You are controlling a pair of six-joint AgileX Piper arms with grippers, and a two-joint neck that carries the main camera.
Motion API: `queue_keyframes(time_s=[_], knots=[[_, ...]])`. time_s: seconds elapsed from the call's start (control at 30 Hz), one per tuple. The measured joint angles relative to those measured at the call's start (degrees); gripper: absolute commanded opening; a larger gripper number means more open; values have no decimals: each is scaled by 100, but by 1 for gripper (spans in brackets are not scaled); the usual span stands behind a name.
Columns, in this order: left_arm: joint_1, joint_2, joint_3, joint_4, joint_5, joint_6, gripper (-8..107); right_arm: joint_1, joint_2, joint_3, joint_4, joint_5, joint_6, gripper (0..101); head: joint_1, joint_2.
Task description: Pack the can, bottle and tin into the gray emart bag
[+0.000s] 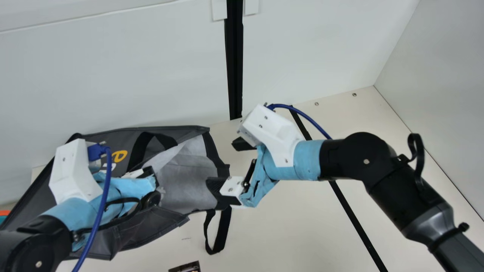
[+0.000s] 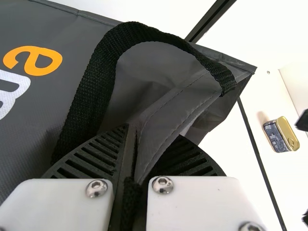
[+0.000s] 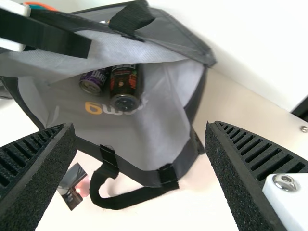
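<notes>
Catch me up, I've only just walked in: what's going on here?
A bag is being packed. My left gripper pinches the edge of the gray bag, while my right gripper is open by its mouth, holding nothing. The can and bottle are inside; the tin is on the table, not yet packed.

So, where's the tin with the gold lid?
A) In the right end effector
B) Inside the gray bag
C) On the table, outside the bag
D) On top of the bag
C, because the left wrist view shows the tin sitting on the table, apart from the gray bag.
</notes>
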Motion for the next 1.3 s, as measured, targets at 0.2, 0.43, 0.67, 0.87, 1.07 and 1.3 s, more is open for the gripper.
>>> queue_keyframes(time_s=[0.2,0.43,0.67,0.87,1.07,1.3], knots=[[0,0,0,0,0,0,10,-229,-229,49,-137,109,69,91,0,9],[0,0,0,0,0,0,10,-488,-470,96,-259,221,131,91,0,9],[0,0,0,0,0,0,10,-766,-718,157,-350,386,155,91,0,0],[0,0,0,0,0,0,10,-1023,-921,157,-461,478,186,91,0,0],[0,0,0,0,0,0,10,-1263,-1111,128,-640,585,218,91,0,9],[0,0,0,0,0,0,10,-1486,-1345,108,-1049,558,382,91,0,0]])
